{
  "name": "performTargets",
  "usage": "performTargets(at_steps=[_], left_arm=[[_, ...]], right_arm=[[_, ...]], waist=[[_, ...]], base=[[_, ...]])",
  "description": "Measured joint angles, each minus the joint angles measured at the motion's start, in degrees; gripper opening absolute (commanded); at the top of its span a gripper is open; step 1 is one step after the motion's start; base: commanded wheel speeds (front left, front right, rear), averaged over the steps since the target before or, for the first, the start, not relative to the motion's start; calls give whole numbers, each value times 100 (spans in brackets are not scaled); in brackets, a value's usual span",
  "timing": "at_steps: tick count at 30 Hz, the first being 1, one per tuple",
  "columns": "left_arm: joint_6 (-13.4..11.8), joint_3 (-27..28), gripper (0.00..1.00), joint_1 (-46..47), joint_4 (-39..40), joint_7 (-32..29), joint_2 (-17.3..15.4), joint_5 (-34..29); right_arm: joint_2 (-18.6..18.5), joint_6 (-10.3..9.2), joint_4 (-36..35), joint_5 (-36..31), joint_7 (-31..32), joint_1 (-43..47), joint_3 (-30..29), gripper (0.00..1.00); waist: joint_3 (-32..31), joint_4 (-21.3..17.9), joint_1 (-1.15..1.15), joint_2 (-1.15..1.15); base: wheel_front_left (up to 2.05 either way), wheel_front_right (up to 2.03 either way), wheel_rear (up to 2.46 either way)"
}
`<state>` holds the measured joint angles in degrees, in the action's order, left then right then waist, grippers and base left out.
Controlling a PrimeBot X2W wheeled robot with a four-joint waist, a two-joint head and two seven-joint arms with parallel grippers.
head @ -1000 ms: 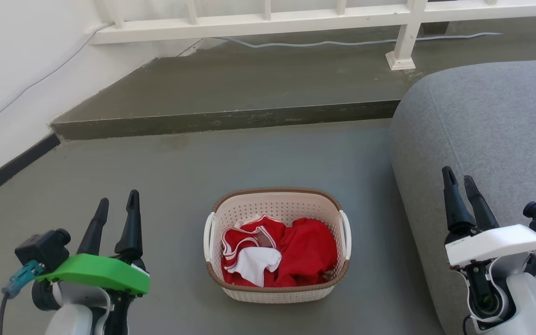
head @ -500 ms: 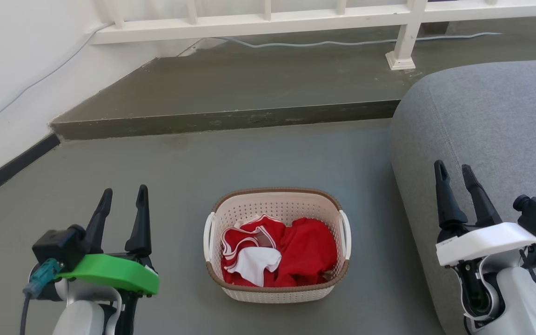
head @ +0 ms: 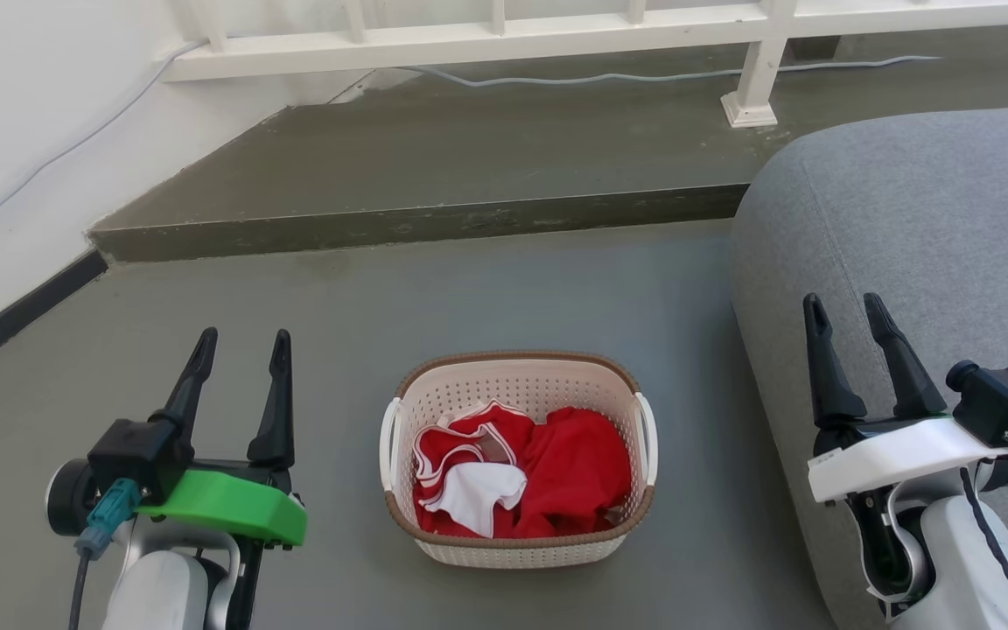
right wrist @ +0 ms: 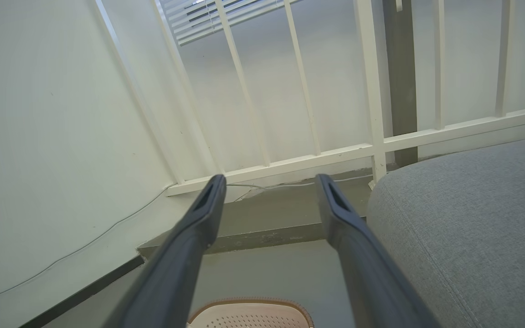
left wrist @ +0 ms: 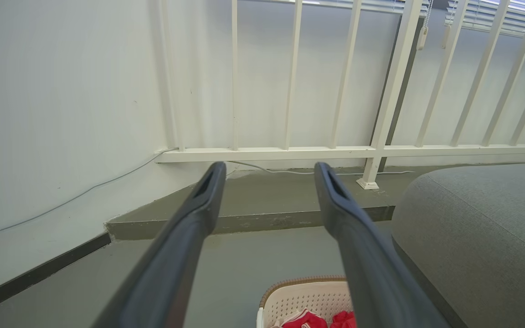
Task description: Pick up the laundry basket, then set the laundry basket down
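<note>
The basket (head: 517, 389) sits on the floor (head: 513, 289), low in the middle of the head view, upright and not held by anything. Its long axis runs left to right, so the two short sides, each with a handle, left (head: 388, 442) and right (head: 647, 437), face one arm apiece. Inside is a heap of red cloth (head: 583, 464) with a white piece (head: 478, 494); how many garments that makes can't be told. The left end effector (head: 245, 334) is off the basket's left side and the right end effector (head: 842, 300) off its right, so the basket lies inward from both, and also below them, since each wrist view catches it at the very bottom edge under the fingers. Both pairs of fingers point past it toward the step (head: 416, 223) and railing (head: 469, 39), not down at the handles. By the look of it the left one is nearer its handle; the right one is further out, over the edge of the grey sofa (head: 906, 227). Both end effectors are spread wide with nothing between the fingers. Count: one basket, two handles, two end effectors with two fingers each, one sofa. So probably each arm has to swing inward and dip toward its own handle before any lift.
</note>
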<state>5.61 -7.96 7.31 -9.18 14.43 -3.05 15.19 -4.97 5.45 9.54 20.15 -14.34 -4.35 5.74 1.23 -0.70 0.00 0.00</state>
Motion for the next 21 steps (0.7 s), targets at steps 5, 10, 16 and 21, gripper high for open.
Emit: performTargets(at_steps=[5, 10, 16, 21], left_arm=[[15, 7, 100, 1, 5, 0, 12, -1], [51, 25, 100, 1, 1, 0, 19, -1], [52, 45, 100, 1, -8, 0, 25, -1], [68, 56, 100, 1, 0, 0, 30, -1]], right_arm=[[41, 7, 1, -7, 0, -1, -13, 100], [78, 8, 9, -12, -1, -1, -74, 100], [104, 16, 14, -51, -1, -1, -130, 100], [119, 49, 19, -69, -1, -1, -176, 100]], waist=[[7, -1, 0, 0], [16, 3, 0, 0], [28, 6, 0, 0], [111, -2, 0, 0]], base=[[0, 0, 0], [0, 0, 0], [0, 0, 0], [0, 0, 0]])
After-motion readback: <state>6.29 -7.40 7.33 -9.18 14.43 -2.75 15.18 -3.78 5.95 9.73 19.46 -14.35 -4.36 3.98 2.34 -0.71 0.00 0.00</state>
